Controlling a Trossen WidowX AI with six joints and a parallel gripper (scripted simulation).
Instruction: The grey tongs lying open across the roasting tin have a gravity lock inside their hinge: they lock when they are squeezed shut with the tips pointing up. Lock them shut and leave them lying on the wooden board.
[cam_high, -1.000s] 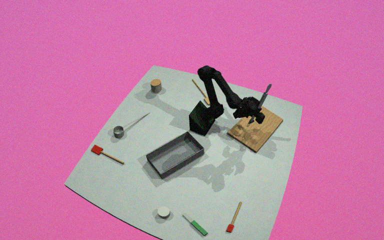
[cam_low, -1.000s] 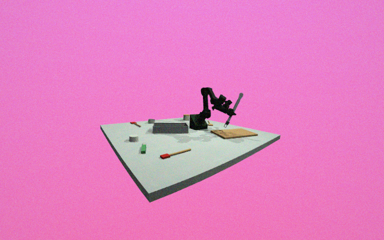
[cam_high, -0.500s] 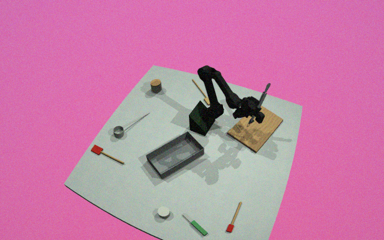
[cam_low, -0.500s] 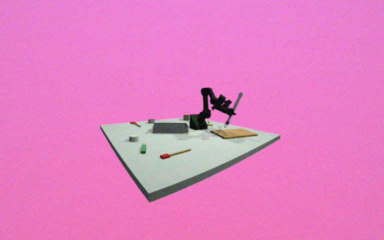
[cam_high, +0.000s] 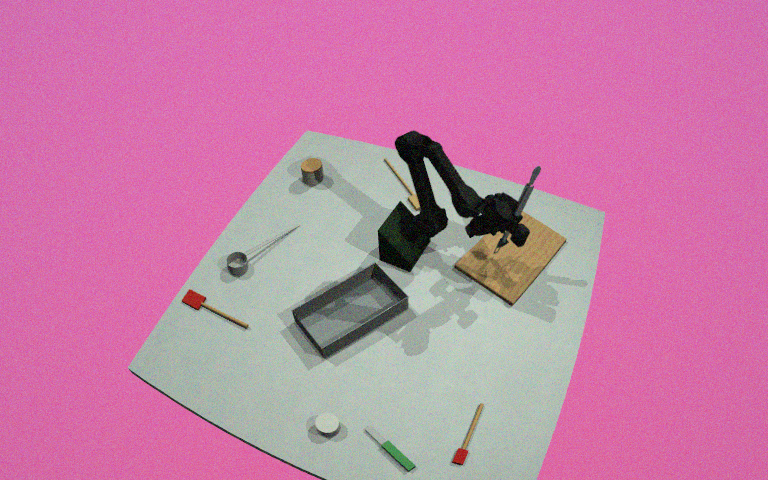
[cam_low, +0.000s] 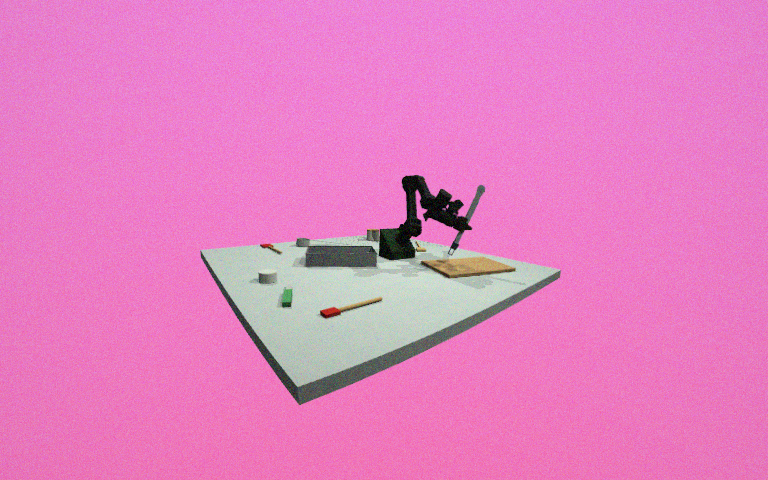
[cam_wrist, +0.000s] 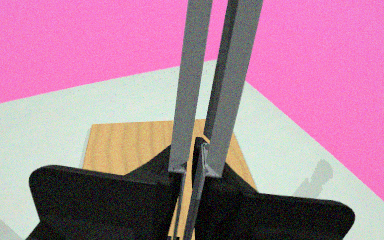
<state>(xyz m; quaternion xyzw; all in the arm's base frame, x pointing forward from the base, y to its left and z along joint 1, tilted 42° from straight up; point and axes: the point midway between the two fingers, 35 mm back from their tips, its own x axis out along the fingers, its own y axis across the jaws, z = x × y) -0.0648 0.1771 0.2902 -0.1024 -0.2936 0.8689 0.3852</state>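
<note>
The pale grey-green tabletop (cam_high: 430, 379) (cam_low: 396, 333) (cam_wrist: 40, 130) stands against plain pink surroundings; no writing can be read. The pincer (cam_high: 512, 226) (cam_low: 465, 225) (cam_wrist: 191, 143) is closed on the grey tongs (cam_high: 525, 198) (cam_low: 474, 208) (cam_wrist: 225, 95), holding them steeply tilted above the wooden board (cam_high: 538, 260) (cam_low: 475, 267) (cam_wrist: 125, 145). The board lies near the tabletop's edge, well apart from the roasting tin (cam_high: 365, 333) (cam_low: 340, 257). Open surface stretches between board and red-headed spatula (cam_high: 472, 427) (cam_low: 353, 306).
</note>
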